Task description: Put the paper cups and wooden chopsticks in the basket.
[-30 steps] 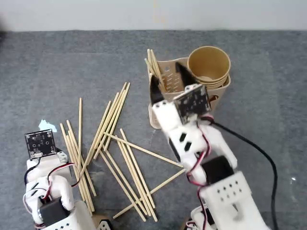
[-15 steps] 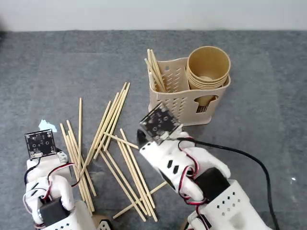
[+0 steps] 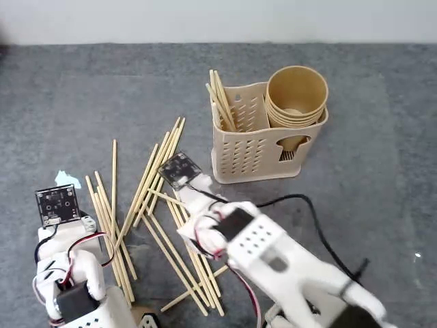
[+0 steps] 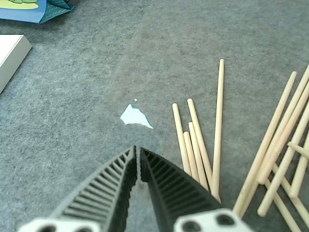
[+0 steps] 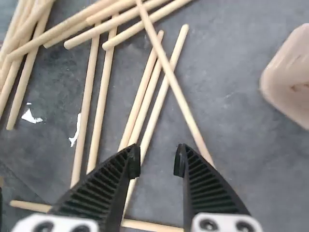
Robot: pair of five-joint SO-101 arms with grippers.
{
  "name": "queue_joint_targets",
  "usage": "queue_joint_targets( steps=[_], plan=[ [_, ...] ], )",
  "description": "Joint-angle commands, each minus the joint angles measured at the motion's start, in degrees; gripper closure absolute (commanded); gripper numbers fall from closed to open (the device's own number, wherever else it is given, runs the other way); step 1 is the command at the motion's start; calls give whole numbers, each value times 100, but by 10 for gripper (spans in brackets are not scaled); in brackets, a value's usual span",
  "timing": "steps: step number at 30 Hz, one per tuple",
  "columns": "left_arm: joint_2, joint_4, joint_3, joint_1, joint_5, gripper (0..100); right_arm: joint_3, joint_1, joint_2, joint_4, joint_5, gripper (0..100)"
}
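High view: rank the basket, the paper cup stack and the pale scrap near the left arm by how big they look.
1. basket
2. paper cup stack, standing in the basket
3. pale scrap, clearly the smallest

A white paper scrap (image 4: 135, 117) lies on grey mat (image 3: 68, 102).

You've got a nested stack of tan paper cups (image 3: 297, 92) standing upright in the basket (image 3: 252, 156), a beige perforated caddy, in the compartment on the high view's right. A few wooden chopsticks (image 3: 222, 99) lean in its other compartment. Many loose chopsticks (image 3: 156, 171) lie crisscrossed on the table (image 3: 82, 89) to its left.
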Motion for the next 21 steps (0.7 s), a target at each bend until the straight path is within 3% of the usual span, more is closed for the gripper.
queue_joint_targets(
  steps=[1,21],
  plan=[
    [-114,-141,-22,53,-44,988,-712,-171,743,-66,-334,865],
    [-114,-141,-22,53,-44,988,-2127,-303,3371,-66,-369,864]
  ],
)
